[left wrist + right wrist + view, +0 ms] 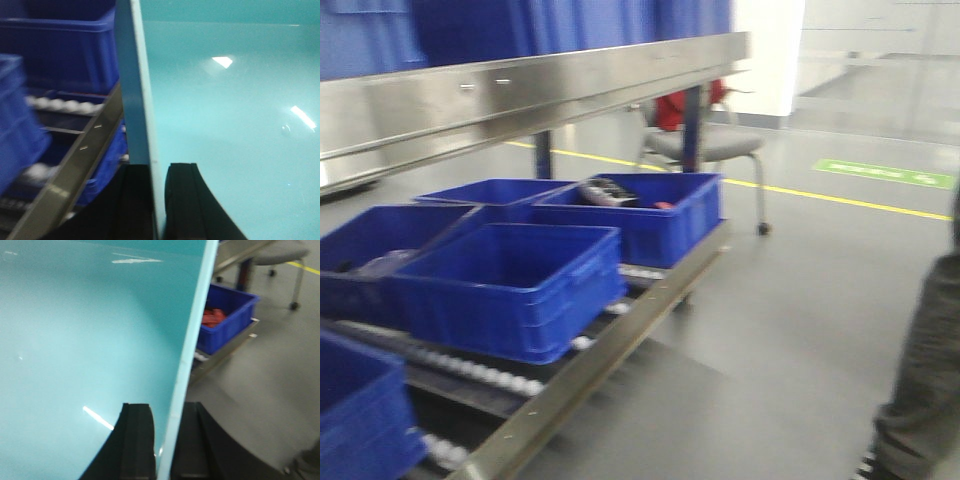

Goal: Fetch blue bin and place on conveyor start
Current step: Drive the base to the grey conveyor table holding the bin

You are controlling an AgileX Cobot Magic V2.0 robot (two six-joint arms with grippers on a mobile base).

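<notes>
Grey floor [800, 330]; dark blue crates [510, 285] racked at 9 o'clock. Left gripper [159, 175] is clamped on the left wall of the blue bin [225, 125], right gripper [167, 415] on the right wall. Bin is held between both, walls running toward 12 o'clock. Conveyor start not sighted.

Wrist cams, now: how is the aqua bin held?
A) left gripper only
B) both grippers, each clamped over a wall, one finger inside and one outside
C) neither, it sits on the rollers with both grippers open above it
B: in the left wrist view the left gripper straddles a wall of the blue bin. In the right wrist view the right gripper straddles a wall the same way.
</notes>
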